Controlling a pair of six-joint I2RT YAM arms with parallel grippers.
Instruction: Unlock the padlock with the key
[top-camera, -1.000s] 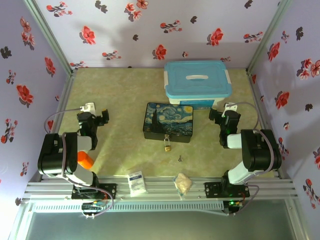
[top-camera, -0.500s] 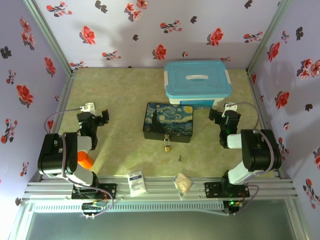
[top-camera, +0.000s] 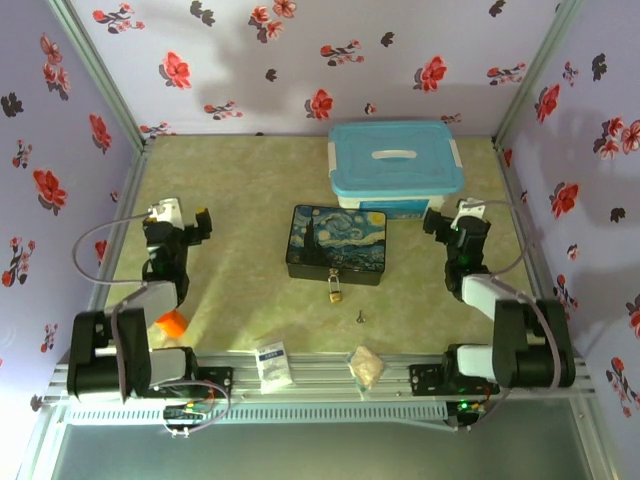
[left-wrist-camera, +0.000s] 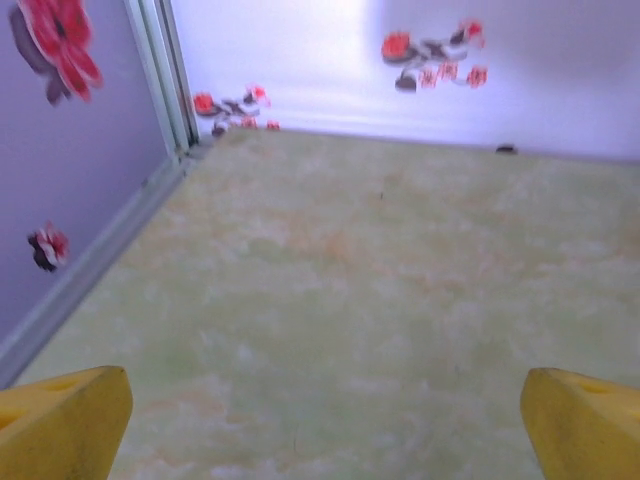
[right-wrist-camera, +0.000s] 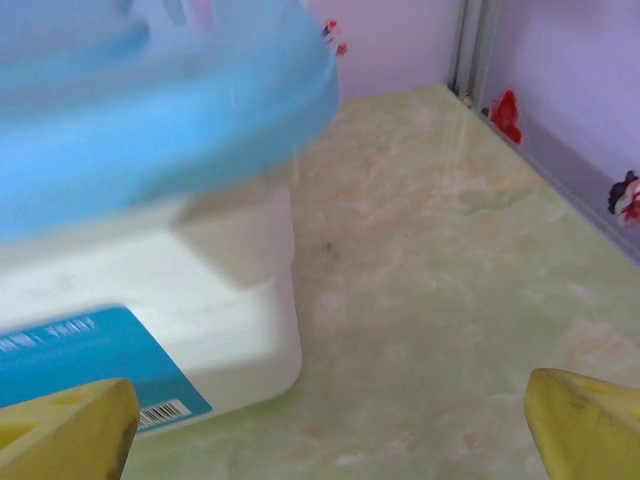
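The small brass padlock (top-camera: 336, 292) hangs at the front of the dark starry-night box (top-camera: 337, 243) in the middle of the table. The tiny dark key (top-camera: 361, 317) lies on the mat just right of and nearer than the padlock. My left gripper (top-camera: 178, 218) is far left of the box, open, with nothing between its yellow fingertips (left-wrist-camera: 60, 425). My right gripper (top-camera: 448, 218) is right of the box beside the blue-lidded tub (top-camera: 396, 165), open and empty, yellow fingertips (right-wrist-camera: 585, 425) wide apart.
The white tub with blue lid (right-wrist-camera: 150, 220) stands close to the left of the right gripper. A white packet (top-camera: 272, 364) and a crumpled beige piece (top-camera: 366, 367) lie at the near edge. An orange object (top-camera: 170, 322) sits by the left arm. Flowered walls enclose the table.
Both arms have risen from their folded pose; the left gripper and the right gripper moved almost straight up. Padlock and key have not moved.
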